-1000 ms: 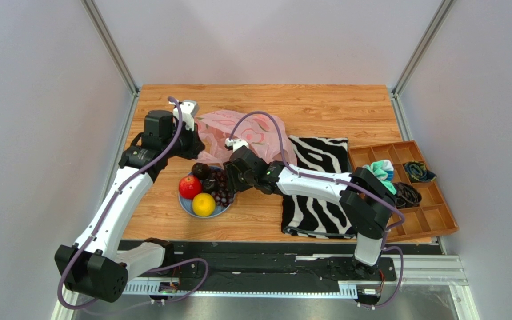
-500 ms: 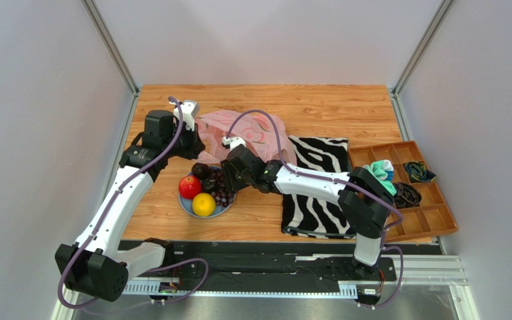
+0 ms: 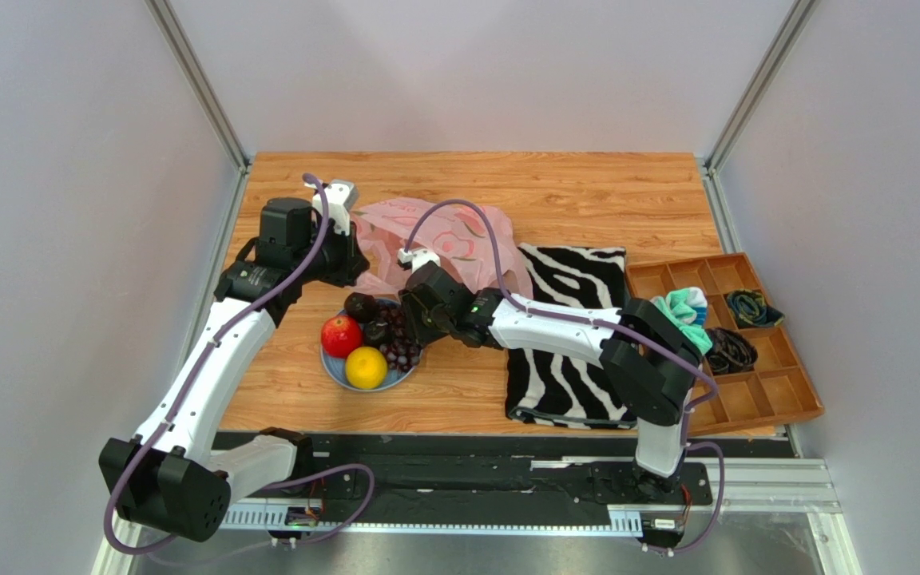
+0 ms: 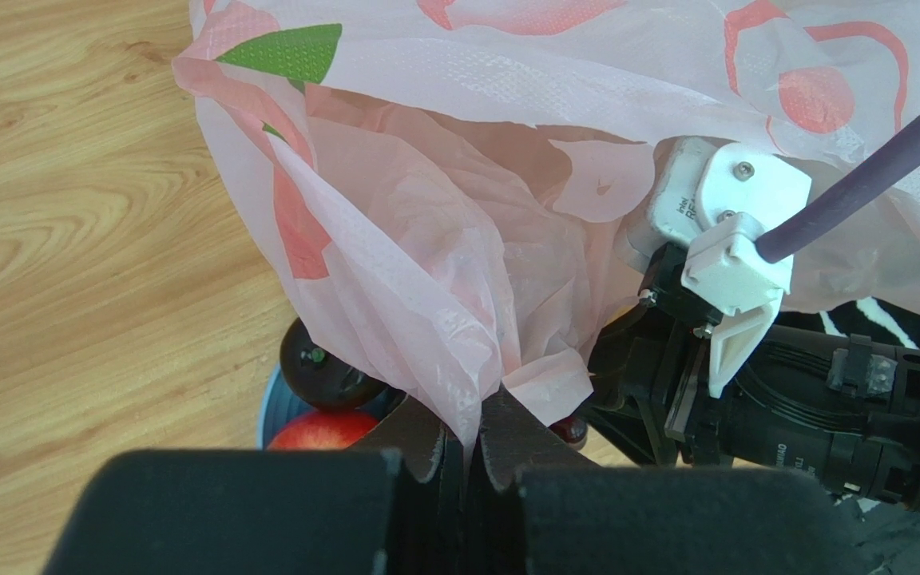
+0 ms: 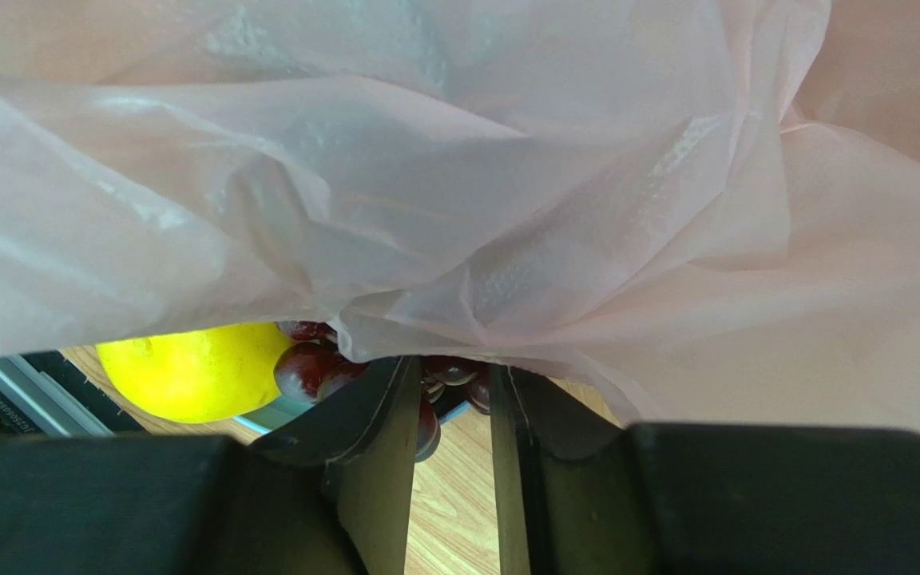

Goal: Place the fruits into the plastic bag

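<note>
The pink plastic bag [image 3: 453, 234] lies crumpled behind a blue plate [image 3: 331, 367]. The plate holds a red apple [image 3: 340, 337], a yellow citrus [image 3: 365, 367], dark grapes [image 3: 401, 347] and two dark plums [image 3: 361, 306]. No mango shows. My left gripper [image 3: 351, 260] is shut on the bag's edge [image 4: 489, 180] and holds it up above the plate; the apple [image 4: 321, 429] and a plum [image 4: 321, 371] show beneath. My right gripper [image 3: 403, 319] is narrowly open at the bag's mouth. Bag film [image 5: 429, 180] drapes over its fingertips [image 5: 395, 389], and the grapes [image 5: 309, 369] and citrus [image 5: 195, 371] lie just beyond.
A zebra-striped cloth [image 3: 567, 324] lies right of the plate, under my right arm. A wooden compartment tray [image 3: 777, 389] with cloth items sits at the right edge. Grey walls enclose the table on three sides.
My right gripper has shifted slightly left and away, closer to the bag's mouth above the grapes. The left gripper has kept still on the bag.
</note>
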